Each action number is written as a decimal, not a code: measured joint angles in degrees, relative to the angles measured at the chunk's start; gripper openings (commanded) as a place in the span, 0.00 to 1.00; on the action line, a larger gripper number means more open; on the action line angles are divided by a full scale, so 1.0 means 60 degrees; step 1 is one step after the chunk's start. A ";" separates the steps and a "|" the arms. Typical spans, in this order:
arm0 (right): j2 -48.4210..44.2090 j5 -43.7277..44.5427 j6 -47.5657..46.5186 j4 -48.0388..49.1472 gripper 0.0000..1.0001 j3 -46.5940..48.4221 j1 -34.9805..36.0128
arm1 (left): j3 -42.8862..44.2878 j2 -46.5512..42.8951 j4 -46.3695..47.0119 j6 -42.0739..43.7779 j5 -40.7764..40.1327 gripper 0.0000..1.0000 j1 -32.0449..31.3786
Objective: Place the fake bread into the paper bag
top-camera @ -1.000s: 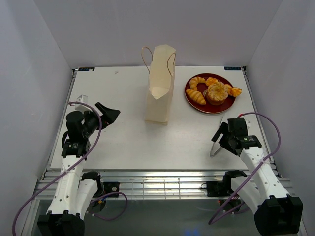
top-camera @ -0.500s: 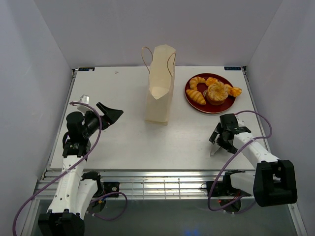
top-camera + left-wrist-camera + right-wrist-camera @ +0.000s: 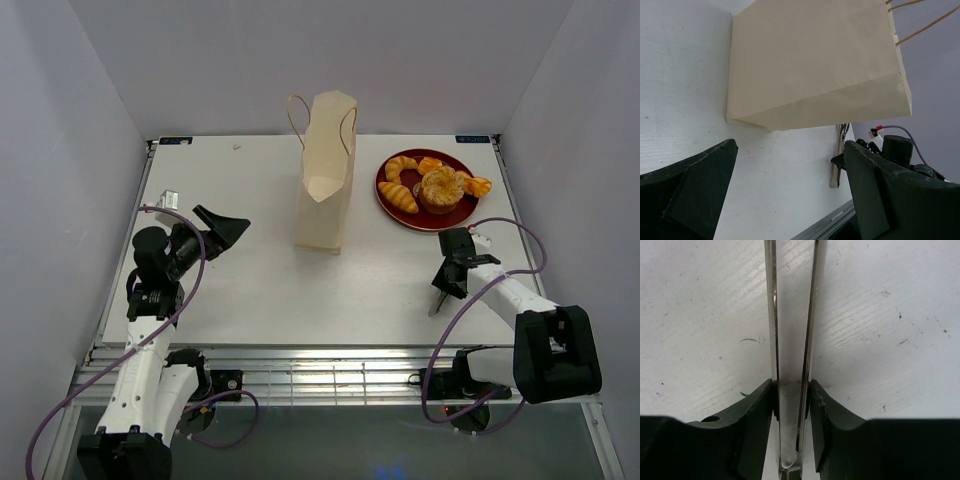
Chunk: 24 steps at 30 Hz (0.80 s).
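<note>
**Overhead and wrist views.** The bag [image 3: 325,180] stands upright at mid-tabletop [image 3: 250,290], mouth up and cord handles raised. The overhead view shows into its mouth. Near its right side, the plate [image 3: 425,224] carries all the bread [image 3: 441,188], piled close together, with one piece at the right rim. Both arms are apart from the bread.

The right end effector [image 3: 447,283] sits low on the tabletop, just on the near side of the plate. It is clamped narrowly on the tongs [image 3: 437,303]. Its wrist view shows both metal blades pressed between the fingers [image 3: 752,425] and running out flat over the white surface.

The left end effector [image 3: 224,228] is spread wide and holds nothing. It is left of the bag, with its opening turned toward it. The bag's side wall takes up about a quarter of its wrist view, and the tongs lie beyond the bag's base.
</note>
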 measured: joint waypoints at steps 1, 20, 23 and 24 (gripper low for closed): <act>-0.0058 0.0000 0.0018 -0.0018 0.39 -0.0015 0.0004 | 0.0000 0.0000 -0.0007 -0.0004 0.0007 0.98 0.0000; -0.4860 -0.1552 -0.0229 -0.3100 0.47 0.1260 0.0047 | 0.0812 -0.0412 -0.0885 0.0051 0.0310 0.98 0.0000; -0.5078 -0.1858 -0.0277 -0.3595 0.48 0.1588 0.0047 | 0.0954 -0.0412 -0.0929 0.0047 0.0397 0.98 0.0000; -0.5093 -0.1949 -0.0284 -0.3796 0.48 0.1796 0.0047 | 0.0991 -0.0404 -0.0958 0.0047 0.0426 0.98 0.0000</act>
